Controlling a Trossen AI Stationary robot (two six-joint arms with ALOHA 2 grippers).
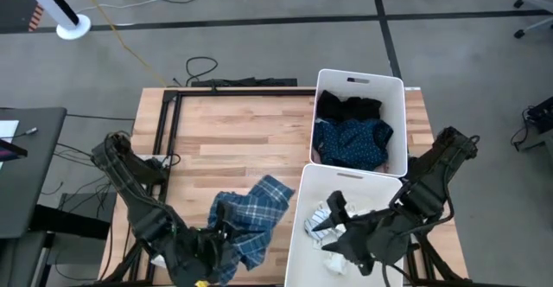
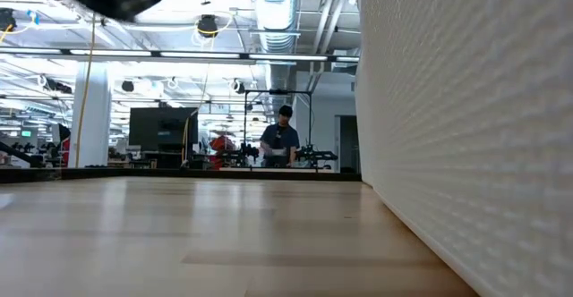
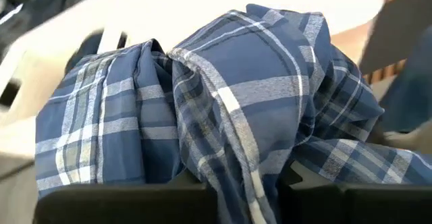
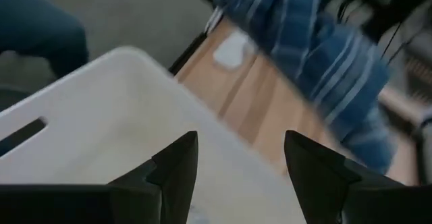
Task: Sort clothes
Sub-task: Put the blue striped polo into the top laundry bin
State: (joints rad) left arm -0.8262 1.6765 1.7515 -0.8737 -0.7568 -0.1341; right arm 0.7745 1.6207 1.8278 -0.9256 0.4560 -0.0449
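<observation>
- Gripping the crumpled blue plaid cotton shirt (image 1: 251, 218) at the lower left of the high view, the left gripper (image 1: 212, 257) has its fingers closed on the cloth; the left wrist view shows the folds bunched right at the fingers, filling most of that picture.
- The shirt spreads up and to the right from the grip across the pale wooden slatted desk (image 1: 233, 136), its far corner near the wall of the lower bin.
- Right of centre in the high view, two large white rectangular plastic bins stand touching end to end.
- The upper bin (image 1: 393, 88) holds a black garment (image 1: 350, 108) at its top end and a navy dotted piece (image 1: 354, 142) below it.
- The lower bin (image 1: 298, 235) holds white and grey-striped socks (image 1: 321, 220).
- The right gripper (image 1: 339, 211) hangs over the lower bin at the lower right, fingers (image 4: 177, 163) apart and empty, beside the socks; its wrist view shows the white bin rim between them.
- In the low view, a bin wall (image 2: 466, 109) fills the right side, with a person (image 2: 279, 140) far off in the room at centre.
</observation>
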